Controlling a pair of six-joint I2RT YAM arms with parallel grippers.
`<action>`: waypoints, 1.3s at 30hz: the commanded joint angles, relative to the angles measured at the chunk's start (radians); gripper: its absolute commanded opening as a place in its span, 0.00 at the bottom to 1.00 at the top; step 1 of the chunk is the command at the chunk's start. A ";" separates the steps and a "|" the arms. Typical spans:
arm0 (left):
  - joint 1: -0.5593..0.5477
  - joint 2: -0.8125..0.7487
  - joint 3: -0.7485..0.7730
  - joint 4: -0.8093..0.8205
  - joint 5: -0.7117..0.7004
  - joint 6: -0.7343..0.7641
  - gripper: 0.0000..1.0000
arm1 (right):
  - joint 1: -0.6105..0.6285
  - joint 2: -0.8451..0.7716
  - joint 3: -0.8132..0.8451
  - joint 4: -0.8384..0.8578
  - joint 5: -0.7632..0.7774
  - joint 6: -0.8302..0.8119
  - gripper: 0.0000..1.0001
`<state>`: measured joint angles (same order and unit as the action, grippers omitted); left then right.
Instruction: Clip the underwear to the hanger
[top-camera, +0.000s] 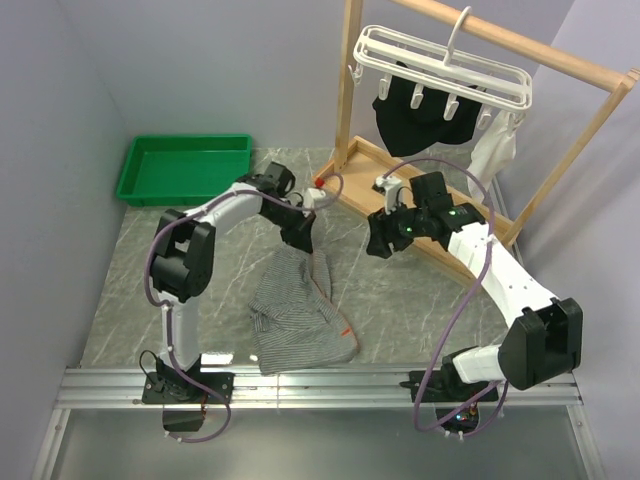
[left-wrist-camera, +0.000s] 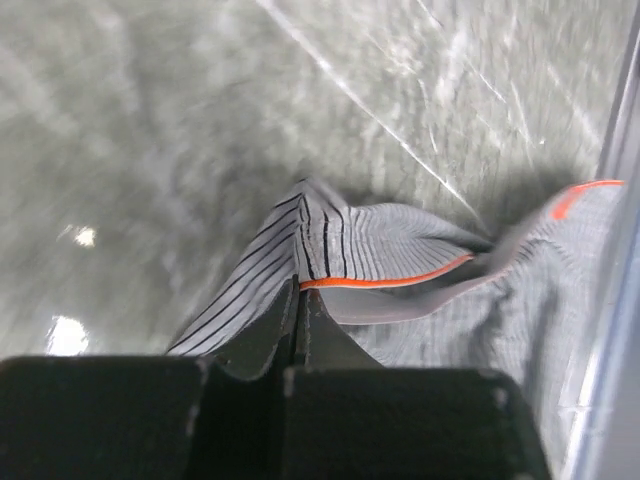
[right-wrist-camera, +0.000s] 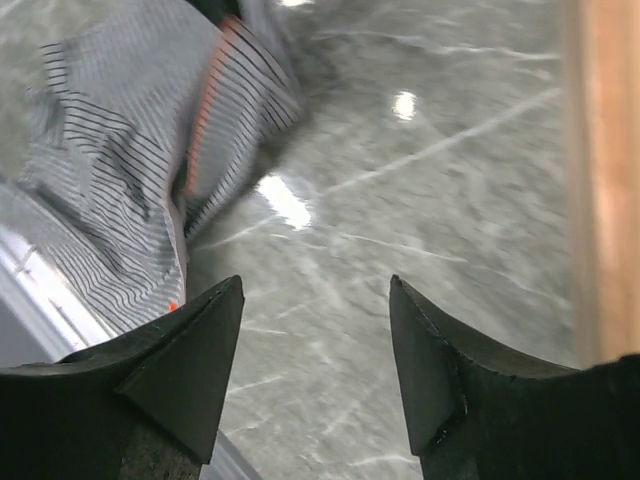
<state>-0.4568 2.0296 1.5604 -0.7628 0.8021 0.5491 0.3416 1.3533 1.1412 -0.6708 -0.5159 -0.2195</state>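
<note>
The grey-and-white pinstriped underwear (top-camera: 295, 315) lies crumpled on the marble table, its top corner pulled up. My left gripper (top-camera: 303, 235) is shut on that corner: in the left wrist view the jaws (left-wrist-camera: 300, 287) pinch the underwear (left-wrist-camera: 380, 250) at its orange-trimmed edge. My right gripper (top-camera: 378, 240) hovers to the right of it, open, with only bare table between its fingers (right-wrist-camera: 315, 285); the underwear (right-wrist-camera: 110, 180) shows at that view's upper left. The white hanger (top-camera: 440, 65) with dangling clips hangs from the wooden rack's top bar, far above both grippers.
A black garment (top-camera: 420, 115) and a small white cloth (top-camera: 492, 150) hang from the hanger's clips. The wooden rack (top-camera: 590, 75) stands at the back right, its base bar (right-wrist-camera: 605, 180) close to my right gripper. A green tray (top-camera: 185, 165) sits at the back left.
</note>
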 joint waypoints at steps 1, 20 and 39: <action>0.047 -0.034 0.090 -0.093 0.077 -0.100 0.00 | -0.030 -0.040 0.028 0.019 0.004 -0.040 0.67; 0.251 0.186 0.336 -0.182 -0.089 -0.309 0.38 | 0.120 0.199 -0.008 0.051 -0.099 -0.017 0.52; 0.287 -0.092 0.055 -0.195 0.057 0.715 0.53 | 0.134 0.415 0.069 0.128 -0.029 0.000 0.56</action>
<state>-0.1596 1.9602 1.6390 -0.9562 0.8543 1.0313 0.4690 1.7538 1.1667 -0.5701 -0.5610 -0.2169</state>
